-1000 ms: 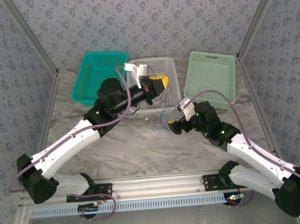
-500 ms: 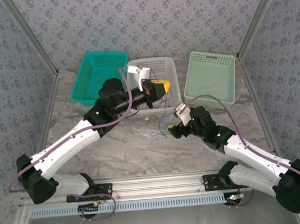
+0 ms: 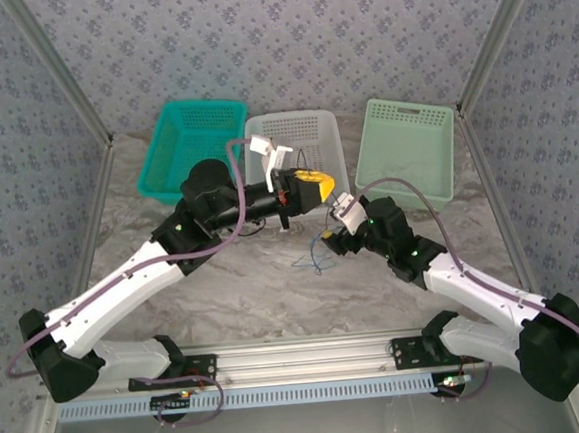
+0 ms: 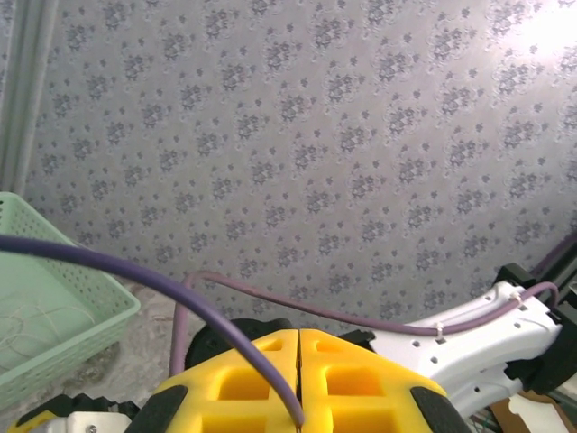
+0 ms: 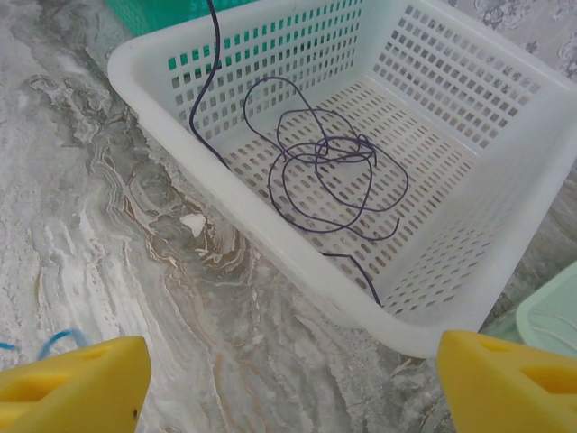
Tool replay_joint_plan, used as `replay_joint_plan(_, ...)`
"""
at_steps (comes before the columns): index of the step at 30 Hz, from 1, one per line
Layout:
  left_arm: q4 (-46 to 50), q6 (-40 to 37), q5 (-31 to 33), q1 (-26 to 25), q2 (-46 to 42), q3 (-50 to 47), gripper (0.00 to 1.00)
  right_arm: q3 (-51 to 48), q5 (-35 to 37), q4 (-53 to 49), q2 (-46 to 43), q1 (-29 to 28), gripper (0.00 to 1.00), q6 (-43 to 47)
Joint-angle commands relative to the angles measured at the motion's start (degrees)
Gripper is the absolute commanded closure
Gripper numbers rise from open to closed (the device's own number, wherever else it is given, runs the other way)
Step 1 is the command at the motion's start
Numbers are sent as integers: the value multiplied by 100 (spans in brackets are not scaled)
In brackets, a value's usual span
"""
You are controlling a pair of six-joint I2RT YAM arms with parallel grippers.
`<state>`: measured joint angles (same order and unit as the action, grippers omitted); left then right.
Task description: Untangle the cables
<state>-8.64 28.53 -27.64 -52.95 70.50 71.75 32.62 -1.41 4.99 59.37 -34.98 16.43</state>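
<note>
Cables (image 5: 335,152) coiled in white basket (image 5: 270,245), beyond wide-spread right hand (image 5: 293,361)

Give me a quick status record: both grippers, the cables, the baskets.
left gripper: shut on a purple cable, near the white basket's front rim
right gripper: open, holding nothing, low over the table, facing the white basket
purple cable: loose loops in the white basket, one strand rising out of it
blue cable: on the table beside the right gripper
other baskets: teal basket left of the white one, green basket right
</note>
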Motion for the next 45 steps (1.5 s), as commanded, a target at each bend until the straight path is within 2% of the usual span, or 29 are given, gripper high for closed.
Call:
replay_joint_plan(1,-27,-93,-252,-31,-234,175,100,-10,-262,242,-50,65,15,340)
replay_joint_plan(3,-72,-39,-312,-32,-228,173,100,51,-400,175,-7,112,18,365)
replay_joint_plan(5,-149,1,-331,-31,-216,162,100,95,-626,151,49,107,26,294)
replay_joint_plan(7,-197,3,-306,-31,-214,156,100,121,-771,164,132,69,42,244)
replay_joint_plan(9,-149,-46,-265,-23,-238,170,100,127,-708,103,196,-5,67,234)
replay_joint_plan(12,-93,-102,-203,51,-306,159,100,17,-733,116,131,-41,90,161)
replay_joint_plan(14,-99,-98,-143,134,-348,130,100,-10,-578,45,78,-69,100,35)
replay_joint_plan(16,-66,-100,-87,276,-377,148,100,37,-193,-210,42,-70,100,-264)
replay_joint_plan(22,176,-102,-34,1058,-249,648,100,513,382,-1886,-32,-69,100,-1639)
replay_joint_plan(26,369,-58,-273,1614,185,1528,100,423,661,-2364,-189,-66,100,-2445)
replay_joint_plan(31,617,108,-707,2094,1135,2947,100,316,707,-2665,-378,-44,100,-2925)
replay_joint_plan(39,2169,-204,-875,2418,3174,6238,100,-260,794,-2790,-782,-126,100,-3545)
replay_joint_plan(45,3187,70,-958,2529,5130,9644,99,-559,868,-2972,-1226,-131,100,-3795)
